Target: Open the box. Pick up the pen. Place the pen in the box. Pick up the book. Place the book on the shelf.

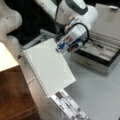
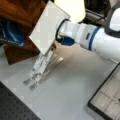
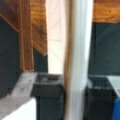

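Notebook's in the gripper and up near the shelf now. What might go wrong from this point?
1. The gripper pinches the book only at one edge, so the big cover hangs tilted and may swing or slip.
2. The book hangs just above the perforated metal brackets; a dip might snag them.
3. In the wrist view the book stands edge-on close to the shelf woodwork, so it may catch the frame.

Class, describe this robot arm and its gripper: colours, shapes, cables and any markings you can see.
The arm has glossy white rounded segments with dark grey joint bands; in a front view a blue ring circles its wrist. A black cable loops beside the wrist. The gripper has a white body with blue parts and a small red mark.
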You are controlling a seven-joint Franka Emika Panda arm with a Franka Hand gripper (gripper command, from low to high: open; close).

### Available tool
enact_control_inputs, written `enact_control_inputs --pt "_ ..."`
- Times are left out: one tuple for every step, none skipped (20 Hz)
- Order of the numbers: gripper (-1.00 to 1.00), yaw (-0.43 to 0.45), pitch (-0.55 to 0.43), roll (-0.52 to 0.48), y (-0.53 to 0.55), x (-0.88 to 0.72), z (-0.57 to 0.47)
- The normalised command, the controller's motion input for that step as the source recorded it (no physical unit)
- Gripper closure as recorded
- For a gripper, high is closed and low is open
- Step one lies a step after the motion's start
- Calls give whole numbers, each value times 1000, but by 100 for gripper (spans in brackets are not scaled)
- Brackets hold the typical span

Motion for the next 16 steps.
enact_control_inputs --pt "100 -227 101 102 22 -66 372" --pt "100 -218 95 108 13 -78 364" --pt "100 -208 90 115 5 -88 349" --pt "100 -196 88 121 0 -91 334" --pt "100 -184 85 122 -9 -100 342" --pt "100 -158 79 127 -16 -104 332" --pt "100 -150 78 129 -22 -114 341" --pt "100 -141 82 134 -22 -109 326" --pt "100 -136 71 134 -22 -107 309" --pt "100 -131 72 138 -23 -111 308" --pt "100 -133 81 143 -27 -116 319" --pt "100 -135 102 142 -37 -120 337" --pt "100 -132 114 137 -45 -120 353" --pt "100 -127 121 140 -47 -113 349" --pt "100 -116 127 134 -49 -109 348" --pt "100 -108 128 137 -46 -98 326"
